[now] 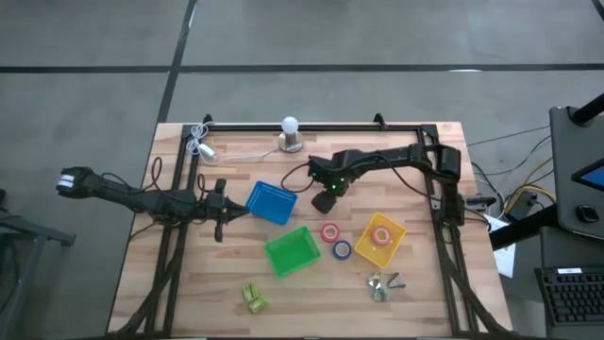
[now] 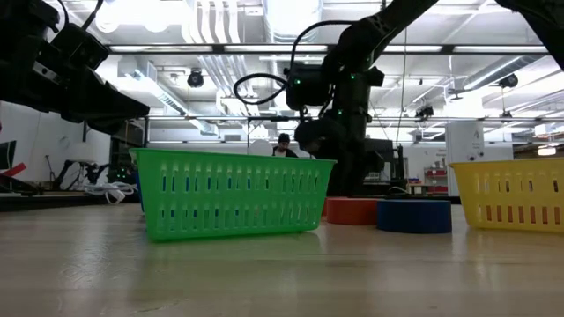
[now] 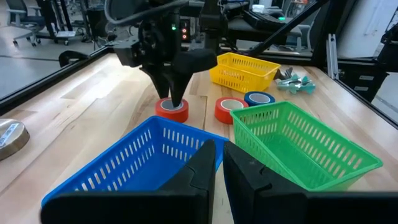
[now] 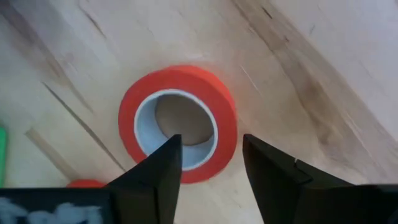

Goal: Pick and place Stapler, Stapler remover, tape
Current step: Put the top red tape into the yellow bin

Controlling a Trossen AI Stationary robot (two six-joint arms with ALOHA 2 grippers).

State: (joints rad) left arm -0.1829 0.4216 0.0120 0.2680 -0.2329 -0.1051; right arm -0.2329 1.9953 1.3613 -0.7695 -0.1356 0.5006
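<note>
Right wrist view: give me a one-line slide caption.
Right gripper poised over a red tape roll lying flat on the wooden table, one finger over its pale core, the other past its rim.

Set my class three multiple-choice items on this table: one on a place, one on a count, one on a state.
1. Which bin holds a tape roll?
A. blue
B. green
C. yellow

2. How many plastic bins stand on the table?
A. two
B. three
C. five

3. How is the right gripper?
A. shut on a stapler
B. open, fingers astride a red roll's wall
C. shut inside the green bin

Answers:
1 C: a red roll lies in the yellow bin.
2 B: the blue bin, the green bin and the yellow one.
3 B: the right gripper has one finger in the hole of the red roll on the table and one outside.
</note>
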